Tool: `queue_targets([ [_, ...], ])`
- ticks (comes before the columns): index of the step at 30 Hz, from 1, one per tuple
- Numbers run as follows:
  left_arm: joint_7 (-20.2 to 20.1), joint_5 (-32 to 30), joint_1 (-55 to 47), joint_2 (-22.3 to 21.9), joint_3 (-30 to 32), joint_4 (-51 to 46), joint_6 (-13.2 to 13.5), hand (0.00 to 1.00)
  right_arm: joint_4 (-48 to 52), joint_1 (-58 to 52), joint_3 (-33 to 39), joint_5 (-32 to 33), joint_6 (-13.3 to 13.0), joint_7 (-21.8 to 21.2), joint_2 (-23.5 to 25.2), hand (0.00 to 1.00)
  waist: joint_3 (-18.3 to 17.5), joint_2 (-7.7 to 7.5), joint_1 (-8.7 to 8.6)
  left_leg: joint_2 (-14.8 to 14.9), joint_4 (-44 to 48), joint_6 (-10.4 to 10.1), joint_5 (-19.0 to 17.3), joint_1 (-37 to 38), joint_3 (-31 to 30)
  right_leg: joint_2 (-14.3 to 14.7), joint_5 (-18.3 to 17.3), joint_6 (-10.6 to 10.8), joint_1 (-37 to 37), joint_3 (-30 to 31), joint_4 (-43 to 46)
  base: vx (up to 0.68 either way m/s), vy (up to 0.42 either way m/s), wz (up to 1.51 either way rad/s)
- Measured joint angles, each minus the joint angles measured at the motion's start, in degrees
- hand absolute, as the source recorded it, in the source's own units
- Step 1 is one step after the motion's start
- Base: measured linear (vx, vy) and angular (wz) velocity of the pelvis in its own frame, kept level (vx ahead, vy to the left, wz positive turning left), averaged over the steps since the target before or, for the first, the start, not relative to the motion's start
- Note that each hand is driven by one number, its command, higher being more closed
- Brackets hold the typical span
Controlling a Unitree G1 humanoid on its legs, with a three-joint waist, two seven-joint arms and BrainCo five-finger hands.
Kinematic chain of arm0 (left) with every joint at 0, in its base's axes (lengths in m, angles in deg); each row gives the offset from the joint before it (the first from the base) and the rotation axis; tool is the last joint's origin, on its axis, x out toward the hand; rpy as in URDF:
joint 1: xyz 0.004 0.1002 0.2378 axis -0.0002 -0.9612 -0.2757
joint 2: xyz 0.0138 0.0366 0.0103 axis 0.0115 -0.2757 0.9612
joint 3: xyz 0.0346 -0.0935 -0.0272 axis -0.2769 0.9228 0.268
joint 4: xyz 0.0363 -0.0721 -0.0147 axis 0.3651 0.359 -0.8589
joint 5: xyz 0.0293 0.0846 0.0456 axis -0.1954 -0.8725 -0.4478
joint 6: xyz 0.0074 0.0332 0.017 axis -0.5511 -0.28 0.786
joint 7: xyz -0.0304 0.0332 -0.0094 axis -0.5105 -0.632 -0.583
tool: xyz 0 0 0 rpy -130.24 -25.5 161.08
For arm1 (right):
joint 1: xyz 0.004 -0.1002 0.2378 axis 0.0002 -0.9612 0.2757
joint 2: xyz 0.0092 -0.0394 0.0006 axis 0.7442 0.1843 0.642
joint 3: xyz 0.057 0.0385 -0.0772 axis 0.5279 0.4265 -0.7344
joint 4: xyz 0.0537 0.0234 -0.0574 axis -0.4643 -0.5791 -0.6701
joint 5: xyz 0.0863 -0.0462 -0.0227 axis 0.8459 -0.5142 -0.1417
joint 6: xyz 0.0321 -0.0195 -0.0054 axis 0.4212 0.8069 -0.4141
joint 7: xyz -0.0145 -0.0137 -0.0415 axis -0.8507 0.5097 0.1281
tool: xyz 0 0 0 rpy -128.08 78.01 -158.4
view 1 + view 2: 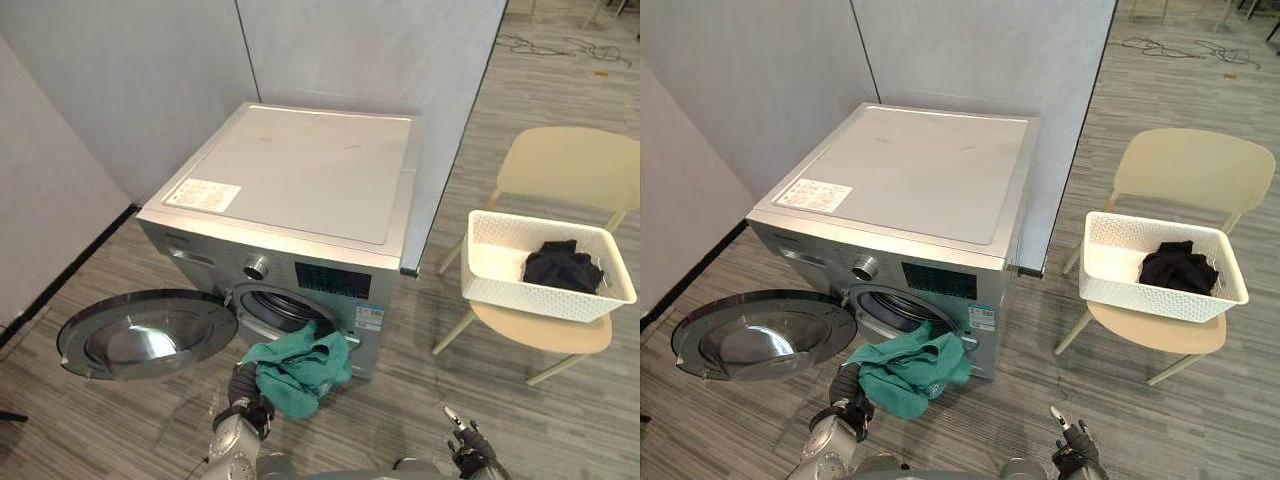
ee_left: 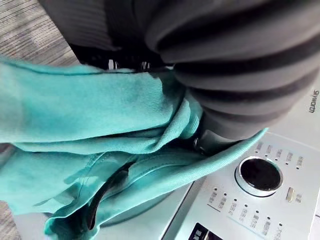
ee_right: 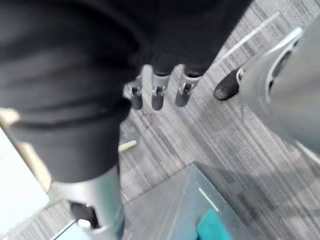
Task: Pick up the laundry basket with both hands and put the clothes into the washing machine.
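Observation:
A teal garment (image 1: pixel 298 368) hangs in front of the round opening of the silver washing machine (image 1: pixel 300 170) and is held in my left hand (image 1: pixel 248 395), which is low in front of the machine. In the left wrist view the teal garment (image 2: pixel 90 120) bunches against the hand's dark cover, to the left of the control panel knob (image 2: pixel 260 175). The white laundry basket (image 1: pixel 500 270) stands on a cream chair (image 1: pixel 570 165) to the right, with a black garment (image 1: pixel 562 265) inside. My right hand (image 1: pixel 468 440) hangs low near the floor, away from the basket, its fingers (image 3: pixel 157 95) relaxed and holding nothing.
The machine's round door (image 1: pixel 145 332) is swung wide open to the left, low over the floor. Grey partition walls (image 1: pixel 130 90) stand behind and left of the machine. Wood-pattern floor (image 1: pixel 400 390) lies between machine and chair.

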Motion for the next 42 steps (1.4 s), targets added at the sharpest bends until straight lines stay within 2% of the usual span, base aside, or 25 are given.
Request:
queue_targets([
  [1, -0.10, 0.00, 0.08, -0.01, -0.04, -0.01, -0.02, 1.00, -0.01, -0.41, 0.13, -0.62, 0.00, 0.02, -0.42, 0.00, -0.09, 0.62, -0.09, -0.27, -3.48, 0.31, 3.01, 0.62, -0.82, -0.03, -0.14, 0.56, -0.38, 0.04, 0.36, 0.07, 0.227, -0.12],
  [2, 0.04, 0.04, 0.26, 0.53, 0.08, 0.10, -0.01, 1.00, -0.75, -0.20, 0.88, -2.19, 0.21, 0.06, -1.25, 0.00, -0.15, 1.09, -0.14, -1.96, -6.94, -0.63, 3.62, 1.89, -3.62, -0.31, -0.29, 1.59, -1.61, 1.07, 0.87, 0.08, 0.261, 0.00],
  [3, 0.19, 0.46, 1.03, 1.69, 0.04, 0.03, 0.05, 1.00, -2.27, 0.80, 1.07, -3.71, 0.52, 0.02, -1.20, 0.00, 0.70, -0.14, -0.49, -3.92, -7.34, -0.66, 3.61, 0.84, -3.97, -2.15, 0.47, 2.79, -2.51, 1.44, 0.44, 0.06, 0.253, 0.02],
  [5, 0.39, 0.87, 1.51, 2.76, -0.14, -0.07, 0.04, 1.00, -2.86, 1.45, 1.29, -3.73, 0.85, 0.14, -1.24, 0.00, 1.42, -0.33, -0.91, -5.28, -7.06, -1.26, 3.18, -0.06, -3.83, -3.77, 0.83, 3.47, -3.21, 1.34, 0.59, -0.01, 0.164, 0.15],
  [7, 0.85, 1.16, 1.12, 3.01, -0.46, -1.93, 0.18, 1.00, -2.77, 2.96, 1.27, -3.75, 0.77, 0.12, -1.91, 0.00, 2.84, 0.85, -1.08, -5.58, -6.83, -3.35, 1.35, -0.32, -3.30, -4.31, 1.16, 4.07, -4.17, 1.84, 0.73, -0.07, 0.148, -0.04],
  [9, 1.00, 1.56, 0.76, 2.78, -1.54, -4.07, 0.27, 1.00, -2.62, 5.28, 1.17, -3.75, 0.66, 0.14, -3.44, 0.00, 4.25, 2.95, -0.81, -5.39, -6.78, -4.51, -2.65, -2.16, -1.84, -4.30, 1.21, 4.95, -7.95, 3.01, 2.91, -0.11, 0.161, -0.12],
  [10, 0.98, 1.55, 0.92, 2.78, -1.87, -4.45, 0.27, 1.00, -2.46, 5.71, 1.17, -3.75, 0.57, 0.14, -3.53, 0.00, 4.37, 3.42, -0.92, -5.43, -6.63, -4.69, -3.71, -2.99, -1.69, -4.49, 1.20, 5.21, -9.16, 3.10, 3.57, -0.11, 0.183, 0.01],
  [13, 1.14, 2.03, 2.80, 2.92, -1.55, -4.92, 0.54, 1.00, -2.19, 6.59, 1.00, -3.79, 0.37, 0.22, -3.22, 0.00, 6.39, 3.40, -0.66, -6.05, -3.09, -4.30, -6.67, -6.31, -0.35, -5.68, 1.74, 6.59, -12.20, 4.71, 4.82, -0.08, 0.123, -0.07],
  [14, 1.27, 2.10, 3.27, 2.97, -1.47, -5.53, 0.75, 1.00, -2.18, 6.71, 0.79, -4.25, 0.38, 0.25, -2.98, 0.00, 8.08, 2.31, -0.72, -5.79, -0.61, -4.15, -8.13, -7.89, -0.35, -5.76, 1.95, 6.88, -12.73, 4.98, 4.82, -0.09, 0.103, -0.15],
  [15, 1.41, 2.10, 3.51, 3.00, -1.41, -6.07, 0.94, 1.00, -2.05, 6.84, 0.49, -4.50, 0.37, 0.27, -2.87, 0.00, 8.40, 2.65, -0.80, -5.58, 0.66, -4.02, -8.67, -8.92, -0.34, -5.77, 2.07, 6.97, -13.28, 5.13, 5.03, -0.09, 0.092, -0.07],
  [18, 2.77, 2.73, 7.89, 3.13, 0.36, -6.77, 1.40, 1.00, 1.39, 7.31, -2.81, -5.66, 0.39, 0.50, -2.24, 0.00, 11.62, 1.00, -0.95, -3.82, 6.46, -3.62, -10.68, -16.27, -0.42, -5.24, 2.74, 7.07, -18.92, 5.60, 6.66, -0.07, 0.050, -0.08],
  [24, 7.68, 4.95, 18.85, 4.68, 3.07, -6.67, 1.63, 1.00, 9.90, 9.48, -6.48, -5.57, -0.13, 1.41, -2.25, 0.00, 15.28, -0.13, -0.58, 0.90, 14.23, -4.14, -12.78, -25.53, 0.54, -2.36, 2.91, 7.06, -27.35, 6.06, 10.22, 0.01, -0.022, -0.19],
  [28, 11.93, 7.78, 31.84, 9.92, 4.06, -6.24, 3.11, 1.00, 13.81, 9.47, -6.89, -2.97, -1.30, 2.49, -2.35, 0.00, 17.66, -1.80, -0.92, 3.62, 17.26, -4.22, -12.84, -31.39, 1.15, -0.50, 3.35, 6.38, -32.95, 5.90, 11.99, 0.01, -0.045, -0.18],
  [30, 13.56, 7.93, 41.84, 15.25, 4.05, -3.22, 3.36, 1.00, 14.18, 9.42, -6.73, -1.82, -1.67, 3.52, -2.34, 0.00, 19.19, -2.94, -1.23, 5.14, 19.09, -4.29, -13.29, -34.56, 1.46, 0.51, 3.58, 6.03, -36.17, 6.13, 12.83, -0.01, -0.012, -0.23],
  [32, 13.87, 8.36, 49.24, 19.34, 3.96, -1.10, 3.35, 1.00, 14.13, 9.24, -6.58, -0.37, -1.70, 4.15, -2.31, 0.00, 19.68, -3.40, -1.37, 6.36, 20.75, -4.17, -13.79, -37.59, 1.98, 1.27, 3.76, 5.80, -39.17, 6.55, 13.42, -0.03, 0.003, -0.26],
  [34, 13.91, 9.01, 55.16, 23.32, 3.37, 1.06, 3.23, 1.00, 14.21, 9.21, -6.46, 1.06, -1.77, 4.30, -2.20, 0.00, 19.77, -3.50, -1.33, 7.95, 22.75, -4.11, -14.84, -40.29, 2.56, 2.39, 4.03, 5.57, -41.94, 7.51, 13.65, -0.03, 0.031, -0.42],
  [36, 13.86, 11.27, 60.28, 25.19, 1.87, 4.47, 3.03, 1.00, 13.89, 9.21, -5.46, 1.62, -1.87, 4.35, -2.08, 0.00, 20.10, -3.36, -1.25, 8.75, 24.46, -4.10, -14.84, -42.42, 3.34, 2.56, 4.25, 5.34, -44.15, 8.10, 13.98, -0.02, 0.047, -0.30],
  [38, 13.65, 16.71, 68.22, 27.26, -0.02, 7.54, 2.70, 1.00, 13.51, 9.25, -5.18, 3.18, -1.90, 4.34, -1.87, 0.00, 20.92, -3.35, -1.26, 9.97, 26.73, -4.00, -14.89, -44.70, 4.32, 3.08, 4.30, 5.28, -45.88, 8.20, 14.82, -0.02, 0.044, -0.15],
  [40, 13.36, 20.38, 74.37, 29.42, -3.57, 11.83, 2.14, 1.00, 13.04, 9.24, -4.91, 4.05, -1.91, 4.32, -1.83, 0.00, 20.99, -3.28, -1.24, 10.53, 27.91, -3.98, -14.89, -46.84, 4.36, 3.29, 4.36, 5.20, -47.52, 8.08, 15.07, -0.03, 0.048, -0.07],
  [42, 10.87, 21.78, 81.33, 32.64, -9.56, 15.95, 1.05, 1.00, 12.46, 9.32, -4.16, 5.68, -1.90, 3.87, -2.05, 0.00, 21.95, -3.17, -0.74, 10.75, 28.60, -3.94, -14.87, -48.26, 4.74, 3.15, 4.37, 5.18, -49.05, 8.15, 15.93, -0.03, 0.060, 0.01],
])
